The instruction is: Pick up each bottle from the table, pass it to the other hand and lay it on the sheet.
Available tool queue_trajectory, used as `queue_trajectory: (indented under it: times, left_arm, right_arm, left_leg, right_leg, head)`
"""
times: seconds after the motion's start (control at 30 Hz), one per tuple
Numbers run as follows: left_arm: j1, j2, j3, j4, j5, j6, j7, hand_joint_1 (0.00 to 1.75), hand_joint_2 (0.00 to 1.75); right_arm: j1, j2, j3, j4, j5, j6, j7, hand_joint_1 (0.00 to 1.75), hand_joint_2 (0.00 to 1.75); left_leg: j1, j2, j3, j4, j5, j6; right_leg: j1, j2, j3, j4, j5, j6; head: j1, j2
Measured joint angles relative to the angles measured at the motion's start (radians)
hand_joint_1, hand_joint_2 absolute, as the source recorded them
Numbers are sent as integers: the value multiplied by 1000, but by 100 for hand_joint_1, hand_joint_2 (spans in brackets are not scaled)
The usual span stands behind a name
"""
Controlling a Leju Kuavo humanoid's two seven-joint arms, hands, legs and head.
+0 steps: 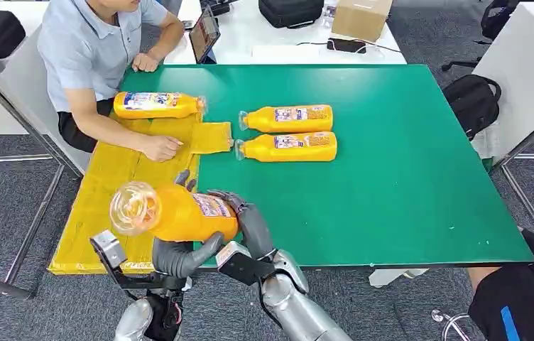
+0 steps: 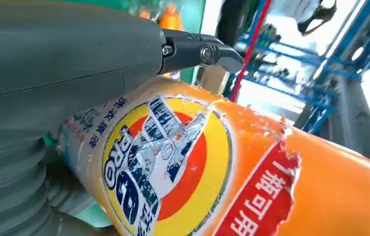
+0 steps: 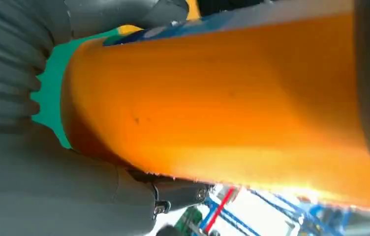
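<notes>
On the held orange bottle (image 2: 232,177), a torn label (image 2: 158,162) reading "PRO"

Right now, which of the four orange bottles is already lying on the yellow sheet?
The bottle by the person's arm, at the sheet's far end. Two others lie on green table; the fourth is held up.

My matt grey ribbed plastic left hand (image 1: 179,257) is pressing a glossy orange plastic bottle (image 1: 172,211) whose paper label (image 2: 173,162) is peeling ragged, above a matt green table (image 1: 406,177) and yellow sheet (image 1: 108,185).
</notes>
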Motion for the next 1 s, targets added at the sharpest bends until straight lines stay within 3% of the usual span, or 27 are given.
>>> queue_trajectory:
  times: [0.03, 0.07, 0.1, 0.13, 0.17, 0.2, 0.3, 0.33, 0.4, 0.77, 0.93, 1.0]
  left_arm:
    - [3, 0, 1, -5, -2, 7, -9, 0, 175]
    - [7, 0, 5, -10, -3, 11, -9, 84, 175]
    - [11, 0, 10, -12, -3, 13, -9, 152, 175]
    - [15, 0, 13, -16, -3, 13, -7, 175, 175]
    - [15, 0, 14, -18, -2, 13, -3, 175, 175]
    - [15, 1, 16, -18, 0, 13, 5, 175, 175]
    - [2, 3, 26, -15, 28, 10, 23, 175, 175]
    - [-6, 3, 29, -12, 43, 2, 33, 164, 175]
    - [-11, 3, 37, -7, 75, -12, 53, 175, 175]
    - [-85, 4, 90, 24, 122, 47, 120, 175, 175]
    - [-153, 39, 86, 82, -49, 162, 161, 175, 175]
    - [-194, 69, 90, 127, -34, 82, 185, 175, 175]
  right_arm:
    - [-3, 1, 8, 9, 12, 0, 14, 175, 175]
    - [-8, 2, 17, 19, 28, 0, 28, 141, 175]
    - [-13, 3, 25, 28, 41, -1, 36, 105, 175]
    - [-15, 3, 31, 36, 48, -3, 39, 16, 175]
    - [-17, 4, 34, 43, 54, -4, 40, 0, 175]
    - [-21, 4, 39, 53, 56, -5, 40, 0, 0]
    - [-18, 4, 58, 71, 59, -1, 40, 0, 0]
    - [-15, 4, 63, 74, 57, 0, 40, 0, 0]
    - [-14, 3, 64, 76, 54, 1, 38, 0, 0]
    - [-9, -2, 100, 72, 103, -72, -11, 0, 0]
    - [-11, -16, 112, 75, 93, -93, -9, 0, 0]
    - [-10, -19, 112, 78, 69, -85, -14, 0, 0]
  left_leg:
    - [0, 0, 0, 0, 0, 0]
    - [0, 0, 0, 0, 0, 0]
    - [0, 0, 0, 0, 0, 0]
    - [0, 0, 0, 0, 0, 0]
    - [0, 0, 0, 0, 0, 0]
    - [0, 0, 0, 0, 0, 0]
    - [0, 0, 0, 0, 0, 0]
    - [0, 0, 0, 0, 0, 0]
    - [0, 0, 0, 0, 0, 0]
    - [0, 0, 0, 0, 0, 0]
    - [0, 0, -1, 0, 0, 0]
    - [0, 0, -1, 0, 0, 0]
  right_leg:
    - [0, 0, 0, 0, 0, 0]
    - [0, 0, 0, 0, 0, 0]
    - [0, 0, -1, 0, 0, 0]
    - [0, 0, -1, 0, 0, 0]
    - [0, 0, 0, 0, 0, 0]
    - [0, 0, -1, 0, 0, 0]
    - [0, 0, -1, 0, 0, 0]
    - [0, 0, 0, 0, 0, 0]
    - [0, 0, -1, 0, 0, 0]
    - [0, 0, -1, 0, 0, 0]
    - [0, 0, 0, 0, 0, 0]
    - [0, 0, 0, 0, 1, 0]
  head:
    - [0, 0]
    - [0, 0]
    - [0, 0]
    - [0, 0]
    - [0, 0]
    - [0, 0]
    - [0, 0]
    - [0, 0]
    - [0, 0]
    - [0, 0]
    - [1, 0]
    - [0, 0]
